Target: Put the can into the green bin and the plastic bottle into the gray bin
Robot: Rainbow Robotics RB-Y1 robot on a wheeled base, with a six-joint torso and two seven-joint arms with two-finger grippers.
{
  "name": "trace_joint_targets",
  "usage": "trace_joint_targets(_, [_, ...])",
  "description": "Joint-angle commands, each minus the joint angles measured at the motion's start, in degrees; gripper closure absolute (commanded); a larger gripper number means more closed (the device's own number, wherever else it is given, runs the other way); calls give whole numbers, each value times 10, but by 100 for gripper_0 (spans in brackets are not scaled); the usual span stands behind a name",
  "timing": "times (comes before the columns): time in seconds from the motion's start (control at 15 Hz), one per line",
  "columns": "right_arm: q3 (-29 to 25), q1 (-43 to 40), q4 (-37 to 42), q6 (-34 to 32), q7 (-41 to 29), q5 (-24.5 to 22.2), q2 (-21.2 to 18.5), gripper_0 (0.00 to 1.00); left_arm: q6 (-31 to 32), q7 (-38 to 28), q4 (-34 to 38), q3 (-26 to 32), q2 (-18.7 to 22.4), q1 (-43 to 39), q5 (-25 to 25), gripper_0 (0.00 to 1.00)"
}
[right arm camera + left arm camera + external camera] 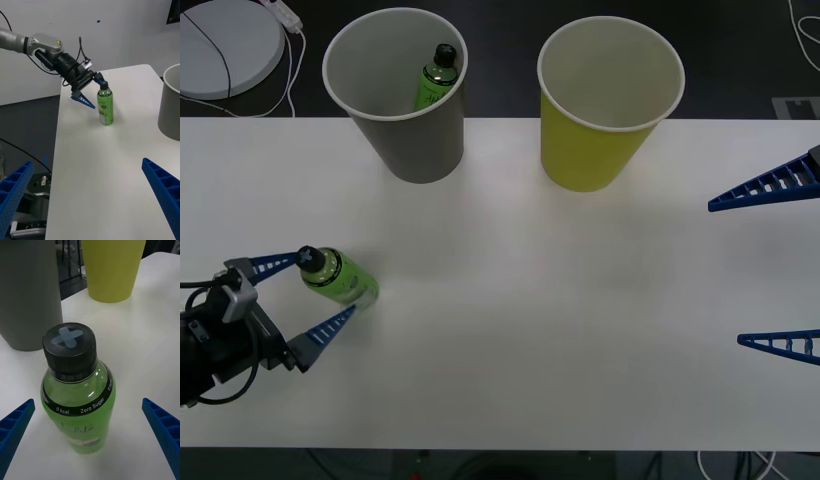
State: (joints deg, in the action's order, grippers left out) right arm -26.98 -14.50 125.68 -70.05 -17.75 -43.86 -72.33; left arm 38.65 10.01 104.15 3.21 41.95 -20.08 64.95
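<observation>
A plastic bottle (338,278) of bright green drink with a black cap stands upright on the white table at the near left. My left gripper (327,283) is open around it, one blue finger on each side. In the left wrist view the bottle (78,401) has a gap to each finger. A second green bottle (437,78) lies inside the gray bin (395,150) at the back left. The green bin (590,150) stands to its right, with a pale inside. My right gripper (725,274) hangs open at the far right, holding nothing. The can is out of view.
A round white device (225,45) with a cable lies beyond the table's back left corner. In the right wrist view, the table's left edge (60,123) drops to the floor just behind the left arm. White tabletop (560,300) stretches between the two grippers.
</observation>
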Motion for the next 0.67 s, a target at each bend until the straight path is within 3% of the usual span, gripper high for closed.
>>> trace_joint_targets(0.07, [0,0,0,0,0,0,0,0,-17,-6,-1,-12,0,9,12,0])
trace_joint_targets(0.67, [0,0,0,0,0,0,0,0,-65,-32,-1,-39,-6,29,16,0])
